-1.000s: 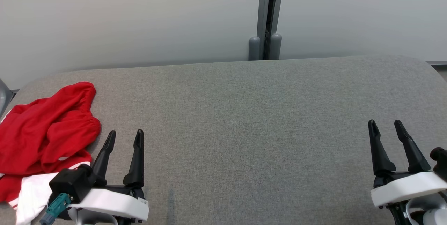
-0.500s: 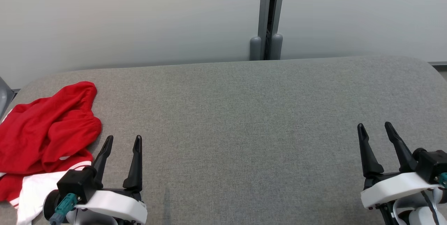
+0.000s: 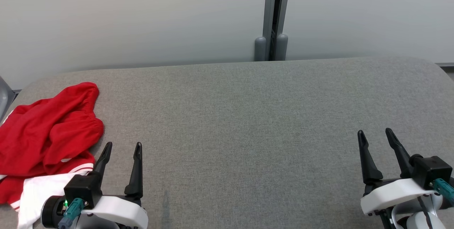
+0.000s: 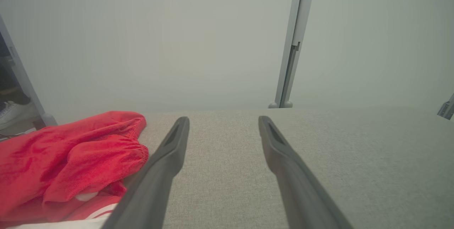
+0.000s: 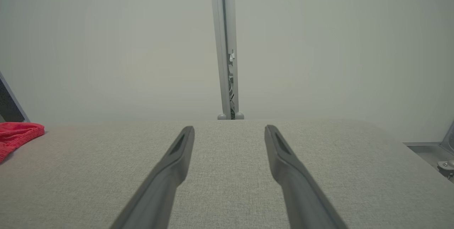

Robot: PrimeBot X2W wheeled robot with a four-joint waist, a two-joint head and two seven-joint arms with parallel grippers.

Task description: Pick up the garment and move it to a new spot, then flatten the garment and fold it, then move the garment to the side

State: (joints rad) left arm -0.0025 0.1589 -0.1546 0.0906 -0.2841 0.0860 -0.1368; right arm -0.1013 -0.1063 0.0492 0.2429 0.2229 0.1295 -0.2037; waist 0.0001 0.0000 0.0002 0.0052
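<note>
A crumpled red garment [image 3: 46, 133] with white trim lies bunched at the left end of the grey fabric table [image 3: 241, 115]. It also shows in the left wrist view as the garment [image 4: 64, 158] and at the far left of the right wrist view as the garment [image 5: 16, 133]. My left gripper [image 3: 122, 147] stands open just right of the garment, apart from it, fingers empty. In its own wrist view the left gripper [image 4: 221, 120] holds nothing. My right gripper [image 3: 375, 134] is open at the table's right end, and in its wrist view the right gripper [image 5: 230, 129] is empty too.
A pale partition wall with a grey vertical post [image 3: 273, 16] runs behind the table. A shoe on the floor [image 4: 10, 110] shows past the table's left end. The table's corners are rounded on both sides.
Both grippers have drawn back toward the near edge of the table, still open. The right one also shifted slightly left. The garment has not moved.
</note>
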